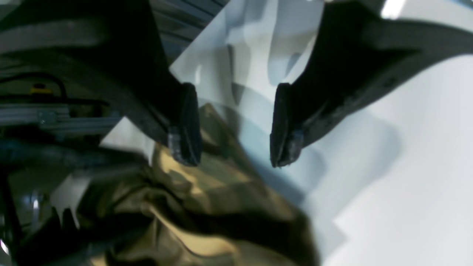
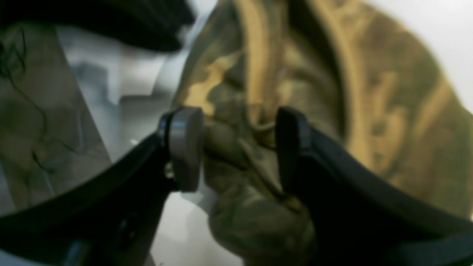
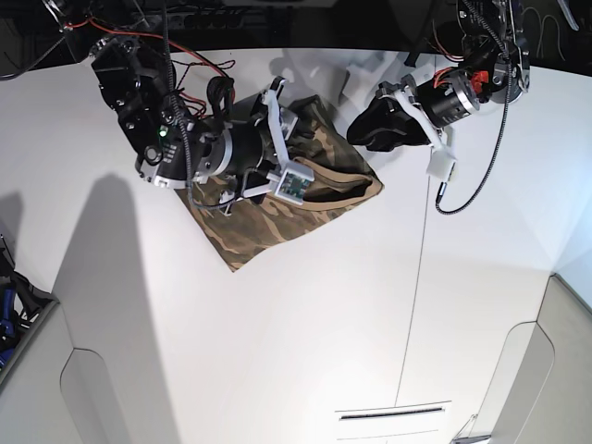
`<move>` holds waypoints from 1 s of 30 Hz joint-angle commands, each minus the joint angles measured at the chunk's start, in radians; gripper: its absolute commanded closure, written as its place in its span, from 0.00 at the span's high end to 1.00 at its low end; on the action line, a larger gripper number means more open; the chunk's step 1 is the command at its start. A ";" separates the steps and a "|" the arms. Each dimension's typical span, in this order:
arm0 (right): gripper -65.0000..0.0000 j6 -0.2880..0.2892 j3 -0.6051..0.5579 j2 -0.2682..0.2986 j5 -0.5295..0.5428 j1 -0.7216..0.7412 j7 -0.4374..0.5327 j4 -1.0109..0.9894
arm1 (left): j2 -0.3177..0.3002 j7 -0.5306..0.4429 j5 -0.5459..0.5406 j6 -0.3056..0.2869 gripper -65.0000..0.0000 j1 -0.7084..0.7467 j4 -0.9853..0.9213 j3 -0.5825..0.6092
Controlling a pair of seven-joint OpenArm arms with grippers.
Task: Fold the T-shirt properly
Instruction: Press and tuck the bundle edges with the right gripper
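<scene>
The T-shirt [image 2: 258, 177] is bunched between the spread right jaws, touching both; nothing is held by the spread left jaws.

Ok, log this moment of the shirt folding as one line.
stage: mid-fold | T-shirt: bunched on white table | right gripper: open, cloth between jaws | left gripper: open, empty, above shirt edge

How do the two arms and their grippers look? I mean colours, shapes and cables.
Both arms are black with white brackets. The right arm carries red and black wires, a small green light, and a white camera box with a green board. The left arm has a red part and a looping black cable. The right gripper has curved black fingers, one pad grey. The left gripper has dark pads.
</scene>
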 commanded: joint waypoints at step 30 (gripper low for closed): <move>0.00 -0.032 -0.027 0.017 0.241 0.010 0.065 0.145 | -0.008 0.028 -0.089 -0.012 0.51 -0.004 0.017 -0.201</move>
